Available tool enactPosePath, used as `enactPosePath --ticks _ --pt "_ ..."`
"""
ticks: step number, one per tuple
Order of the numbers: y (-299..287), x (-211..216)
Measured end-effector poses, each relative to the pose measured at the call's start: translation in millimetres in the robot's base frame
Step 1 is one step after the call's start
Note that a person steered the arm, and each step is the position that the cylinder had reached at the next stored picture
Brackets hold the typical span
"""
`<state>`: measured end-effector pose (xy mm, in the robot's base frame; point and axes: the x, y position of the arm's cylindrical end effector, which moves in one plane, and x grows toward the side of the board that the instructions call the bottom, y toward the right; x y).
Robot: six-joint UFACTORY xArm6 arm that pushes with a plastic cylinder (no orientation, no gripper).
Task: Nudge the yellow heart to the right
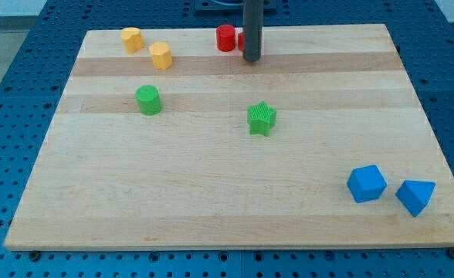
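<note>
Two yellow blocks lie near the view's top left. One yellow block [132, 38] is closest to the corner and looks like the heart. The other yellow block [160, 55] is just to its lower right, and its shape is unclear. My tip [252, 59] rests on the board near the top centre, well to the right of both yellow blocks and touching neither. It is just to the right of a red block [225, 37]. A second red block [242, 40] is mostly hidden behind the rod.
A green cylinder [148, 100] sits below the yellow blocks. A green star [262, 118] lies below my tip. A blue cube [366, 184] and a blue triangular block [415, 196] sit at the bottom right. The wooden board [211, 201] lies on a blue perforated table.
</note>
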<state>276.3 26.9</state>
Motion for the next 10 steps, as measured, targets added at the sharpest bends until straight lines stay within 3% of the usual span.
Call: enactPosePath --ticks 5,8,10 --pt "-12 23" --pt "-188 55" --pt "-297 36"
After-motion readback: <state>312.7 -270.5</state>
